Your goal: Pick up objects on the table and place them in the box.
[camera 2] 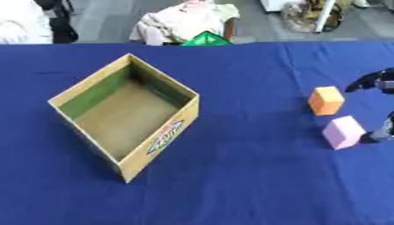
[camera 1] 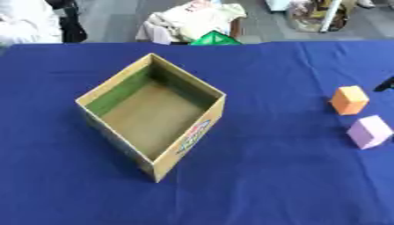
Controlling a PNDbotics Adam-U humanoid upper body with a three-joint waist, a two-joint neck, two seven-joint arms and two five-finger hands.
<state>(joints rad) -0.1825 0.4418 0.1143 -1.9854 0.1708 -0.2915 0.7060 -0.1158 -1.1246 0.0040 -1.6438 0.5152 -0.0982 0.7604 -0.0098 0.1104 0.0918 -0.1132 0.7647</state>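
An open cardboard box (camera 1: pixel 194 130) stands empty on the blue table, left of the middle, turned cornerwise. An orange block (camera 1: pixel 349 100) and a lilac block (camera 1: pixel 369 132) lie near the right edge, close together with the lilac one nearer me. My right hand (camera 2: pixel 382 81) comes in from the right edge, just right of both blocks. One black finger (camera 2: pixel 368 82) reaches out above the orange block, and another part (camera 2: pixel 378 133) sits right beside the lilac block. The hand looks open and holds nothing; most of it is cut off. My left hand does not show.
The blue cloth (camera 1: pixel 269 184) covers the whole table. Beyond its far edge sit a green triangular thing (camera 1: pixel 215 39) and a chair piled with light clothes (camera 1: pixel 192 19).
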